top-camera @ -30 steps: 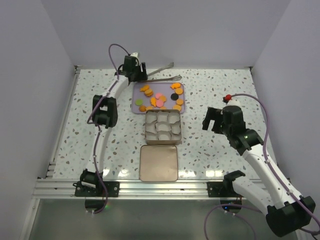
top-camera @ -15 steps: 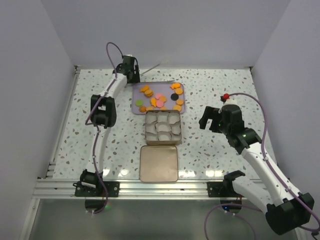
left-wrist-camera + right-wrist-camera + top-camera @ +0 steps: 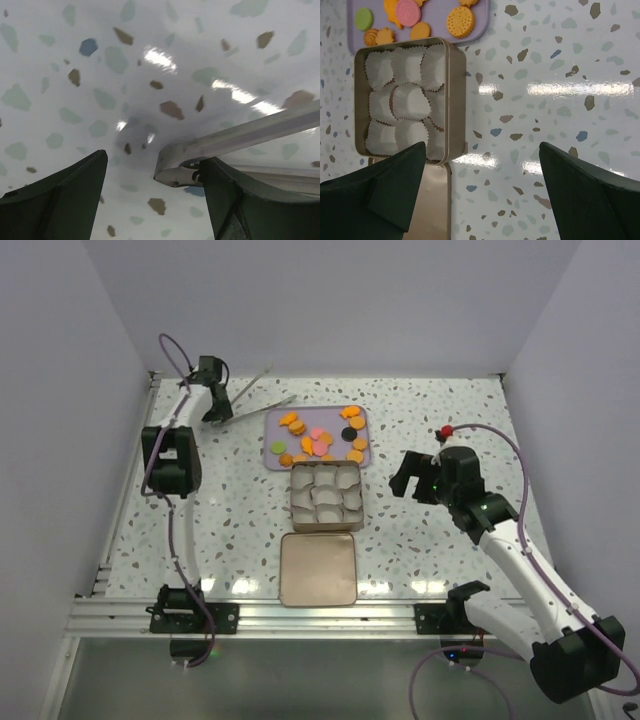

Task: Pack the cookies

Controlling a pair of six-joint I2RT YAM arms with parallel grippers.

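Observation:
The cookies (image 3: 316, 435), mostly orange with a few pink, one green (image 3: 277, 446) and one black (image 3: 348, 433), lie on a lavender tray (image 3: 363, 412) at the back. Some show in the right wrist view (image 3: 460, 21). The square metal tin (image 3: 291, 496) with white paper cups stands in front of the tray. My left gripper (image 3: 212, 392) is at the back left, open, and the hinge end of metal tongs (image 3: 240, 135) lies against its right finger. My right gripper (image 3: 408, 476) is open and empty above the table, right of the tin (image 3: 455, 100).
The tongs (image 3: 265, 405) spread toward the tray's left corner. The tin's flat lid (image 3: 318, 566) lies in front of the tin, also visible in the right wrist view (image 3: 432, 210). White walls close the back and sides.
My left gripper has swung left from the tray's back edge to the back left corner, and the tongs moved with it. My right gripper has shifted slightly left toward the tin.

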